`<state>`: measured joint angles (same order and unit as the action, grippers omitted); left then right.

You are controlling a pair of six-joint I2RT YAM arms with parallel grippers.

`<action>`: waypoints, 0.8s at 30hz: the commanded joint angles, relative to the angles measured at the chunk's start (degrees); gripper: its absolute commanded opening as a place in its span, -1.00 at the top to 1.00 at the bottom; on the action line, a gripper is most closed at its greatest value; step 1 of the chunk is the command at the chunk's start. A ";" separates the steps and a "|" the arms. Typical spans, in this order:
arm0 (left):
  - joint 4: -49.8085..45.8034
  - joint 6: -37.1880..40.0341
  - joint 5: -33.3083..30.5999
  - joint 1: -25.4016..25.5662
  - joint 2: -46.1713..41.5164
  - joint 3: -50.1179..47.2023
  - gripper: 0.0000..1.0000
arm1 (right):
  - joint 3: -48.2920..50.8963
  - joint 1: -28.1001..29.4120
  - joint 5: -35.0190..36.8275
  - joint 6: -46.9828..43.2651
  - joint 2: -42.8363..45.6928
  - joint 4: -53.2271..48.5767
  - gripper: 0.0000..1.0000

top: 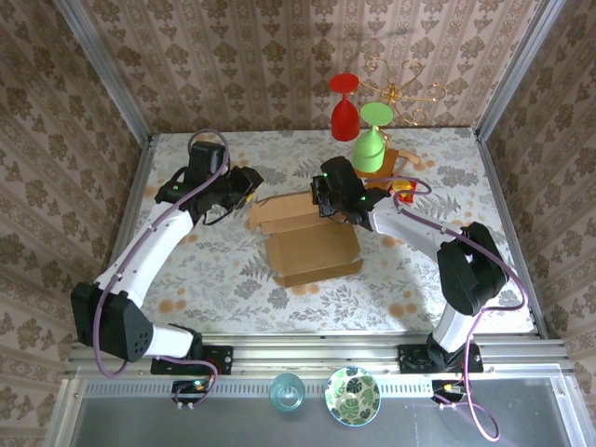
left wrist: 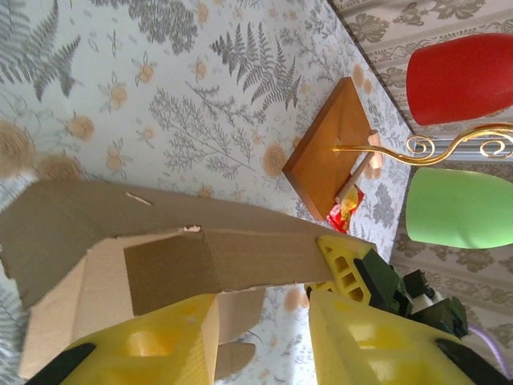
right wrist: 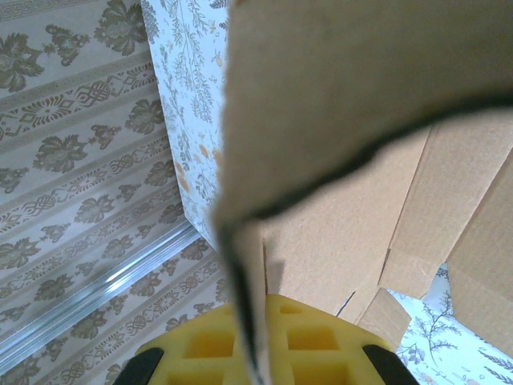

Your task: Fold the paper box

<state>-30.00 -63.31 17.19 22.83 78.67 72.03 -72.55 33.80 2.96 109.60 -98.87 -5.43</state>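
- Because the floral-patterned tabletop (top: pixel 205 279) is broad and mostly bare around its middle, the plain brown cardboard paper box (top: pixel 315 251) lies there between the two arms, where both can reach it. Its near panel is flat on the cloth and its far flaps are lifted, so I judge the fold to be partly made at best.
- On the right, the right gripper (right wrist: pixel 256 325) is clamped on the edge of a far flap, with the cardboard squeezed thin between its yellow fingers. That flap stands up off the table, and I take this hold to be what props the wall up for the other arm to work.
- Over on the left, the left gripper (left wrist: pixel 260 329) sits at the box's far-left corner with its jaws partly apart and nothing pinched between them. The long flap runs across just above its fingertips, so it looks placed to push or tuck, not to carry.
- Back by the far wall, the small brown wooden stand (left wrist: pixel 329 152) carries a thin gold wire rack (top: pixel 400 91), with an upturned green wine glass (top: pixel 371 149) and a red glass (top: pixel 345 107) beside it. They are near the right gripper but apart from the box, and a wide swing there could knock them.
- Tucked against the stand's foot is a small red and yellow packet (left wrist: pixel 347 210), out of the way of the fold.
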 commanded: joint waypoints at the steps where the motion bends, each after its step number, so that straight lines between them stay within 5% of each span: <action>1: 0.13 -6.69 1.71 0.80 1.31 -1.25 0.24 | -0.61 -0.40 1.23 0.95 -0.35 0.15 1.00; 17: 9.30 -10.43 3.11 2.70 7.78 -3.62 0.09 | 0.40 -0.49 0.64 1.48 -0.01 1.12 1.00; 24: 12.57 -12.52 3.03 2.97 9.01 -4.24 0.17 | 0.80 -0.49 0.40 1.44 0.03 1.56 1.00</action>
<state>-19.79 -74.02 19.73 25.54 86.98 68.29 -72.55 33.52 2.94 109.95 -98.87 -4.40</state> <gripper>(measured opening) 0.425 0.063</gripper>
